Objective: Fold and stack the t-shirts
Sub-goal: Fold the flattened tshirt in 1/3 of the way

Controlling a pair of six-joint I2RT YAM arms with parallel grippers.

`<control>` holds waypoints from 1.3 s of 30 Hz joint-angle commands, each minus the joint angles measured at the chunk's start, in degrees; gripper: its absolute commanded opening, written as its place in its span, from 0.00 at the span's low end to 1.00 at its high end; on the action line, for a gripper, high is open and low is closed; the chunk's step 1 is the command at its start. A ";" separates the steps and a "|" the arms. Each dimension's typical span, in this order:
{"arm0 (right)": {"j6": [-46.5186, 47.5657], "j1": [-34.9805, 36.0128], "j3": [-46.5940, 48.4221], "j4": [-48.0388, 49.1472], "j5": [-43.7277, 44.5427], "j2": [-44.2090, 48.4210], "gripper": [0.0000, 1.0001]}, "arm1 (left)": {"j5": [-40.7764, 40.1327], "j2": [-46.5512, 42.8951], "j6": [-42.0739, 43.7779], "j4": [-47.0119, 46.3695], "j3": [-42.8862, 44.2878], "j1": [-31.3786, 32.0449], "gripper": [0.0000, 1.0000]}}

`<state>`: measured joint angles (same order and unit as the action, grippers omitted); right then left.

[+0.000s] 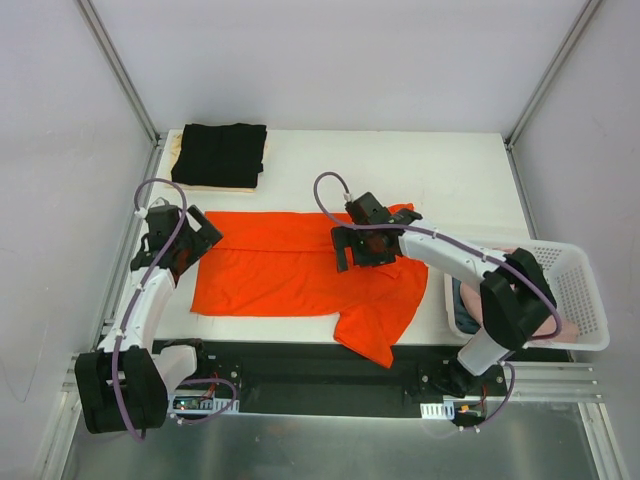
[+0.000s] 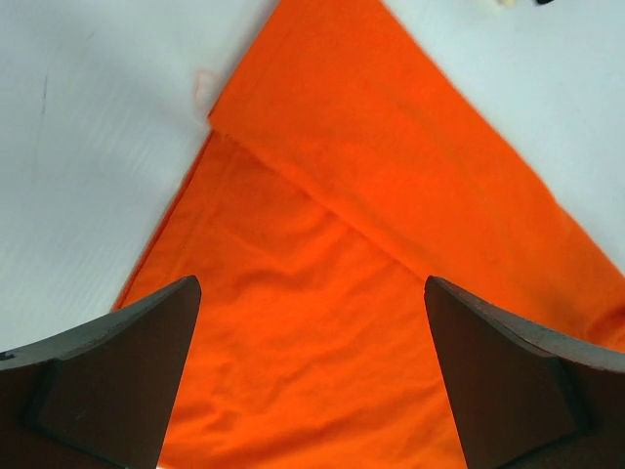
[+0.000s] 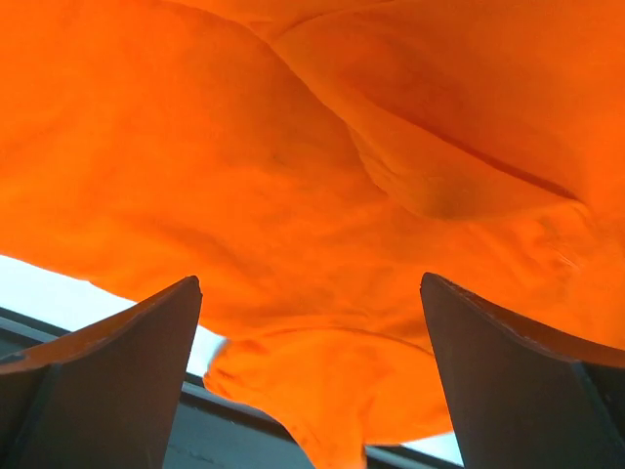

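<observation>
Claws: left claw (image 1: pixel 200 240) and right claw (image 1: pixel 347 250) both stand wide open, gripping nothing. Orange shirt (image 1: pixel 280 270) lies partly folded beneath both. Left claw is over its left edge, right claw over its middle. One sleeve drapes over the table's (image 1: pixel 400 160) near edge, below the right claw. Black shirt (image 1: pixel 220 153), folded, lies well beyond the left claw. Basket (image 1: pixel 585 290) stands right of the right claw.

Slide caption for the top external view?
Open left gripper and right gripper above partly folded orange-red cloth t-shirt; folded black t-shirt behind, white lattice basket right.
</observation>
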<state>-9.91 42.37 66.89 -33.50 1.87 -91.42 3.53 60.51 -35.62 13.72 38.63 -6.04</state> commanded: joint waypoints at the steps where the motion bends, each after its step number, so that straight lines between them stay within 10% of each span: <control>1: -3.62 -0.09 -0.71 8.08 -3.72 -3.06 0.97 | -3.18 -3.38 -0.95 0.35 -2.24 0.51 0.99; 20: -8.90 -0.62 -0.36 11.70 6.57 -11.59 0.81 | -5.73 -3.82 0.99 0.26 -2.33 0.51 0.99; 39: -13.46 1.49 1.92 6.51 13.59 -10.10 0.30 | -5.73 -3.29 1.34 0.79 -1.98 0.51 0.99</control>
<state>-20.80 43.11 66.24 -24.58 11.64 -103.61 -1.63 57.65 -35.31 14.46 36.36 -5.96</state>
